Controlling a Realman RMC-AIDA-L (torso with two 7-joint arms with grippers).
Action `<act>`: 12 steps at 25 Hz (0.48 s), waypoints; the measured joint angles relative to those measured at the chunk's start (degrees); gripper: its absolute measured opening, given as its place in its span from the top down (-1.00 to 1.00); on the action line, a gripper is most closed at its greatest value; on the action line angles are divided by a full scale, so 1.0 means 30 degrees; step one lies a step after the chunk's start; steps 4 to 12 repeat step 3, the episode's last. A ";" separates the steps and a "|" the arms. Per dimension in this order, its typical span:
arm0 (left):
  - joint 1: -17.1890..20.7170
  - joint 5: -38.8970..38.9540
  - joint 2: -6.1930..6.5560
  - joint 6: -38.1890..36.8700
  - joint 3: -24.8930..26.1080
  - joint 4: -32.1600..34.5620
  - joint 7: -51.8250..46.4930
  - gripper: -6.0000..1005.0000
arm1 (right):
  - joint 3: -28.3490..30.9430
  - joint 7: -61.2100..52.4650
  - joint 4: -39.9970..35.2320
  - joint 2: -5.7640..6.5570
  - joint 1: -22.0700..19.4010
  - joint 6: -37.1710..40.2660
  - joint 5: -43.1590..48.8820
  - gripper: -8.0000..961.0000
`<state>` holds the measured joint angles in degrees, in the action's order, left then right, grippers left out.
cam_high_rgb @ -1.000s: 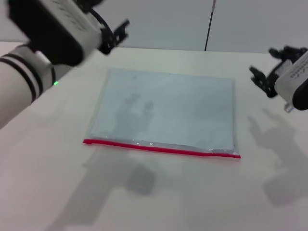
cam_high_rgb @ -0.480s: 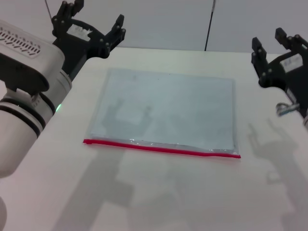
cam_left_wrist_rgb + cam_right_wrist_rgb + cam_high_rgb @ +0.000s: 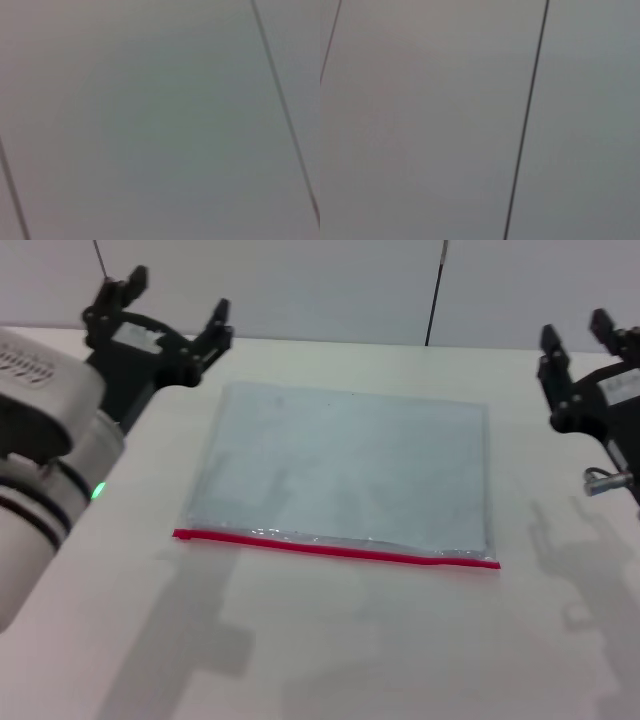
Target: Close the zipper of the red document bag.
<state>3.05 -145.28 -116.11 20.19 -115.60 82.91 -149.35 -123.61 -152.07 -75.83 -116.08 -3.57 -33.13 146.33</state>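
Head view: the left gripper (image 3: 165, 310) is raised, jaws spread wide and empty, left of the red document bag (image 3: 345, 470). The right gripper (image 3: 580, 340), part open and empty, hangs to its right. The zipper (image 3: 335, 548) lines the near edge, well apart from both. Wrist views show only wall.

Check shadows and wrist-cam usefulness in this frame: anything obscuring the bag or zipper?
Head view: soft arm shadows fall on the table in front of the zipper and to the right of the red document bag, with faint mottling on the bag; zipper unobscured. Left gripper and right gripper open, clear of the bag. Left wrist and right wrist views: only a blank wall with dark seams.
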 joint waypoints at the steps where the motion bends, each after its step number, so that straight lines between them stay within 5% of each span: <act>1: 0.0216 0.0001 0.0002 0.0311 0.0020 0.0008 -0.0002 -0.75 | 0.0000 0.0000 0.0000 0.0000 0.0000 0.0000 0.0000 0.05; 12: 0.0526 0.0004 -0.0002 0.1112 -0.0037 -0.0011 -0.0007 -0.75 | -0.0047 -0.0060 0.0189 -0.0013 -0.0203 -0.0800 -0.0006 0.05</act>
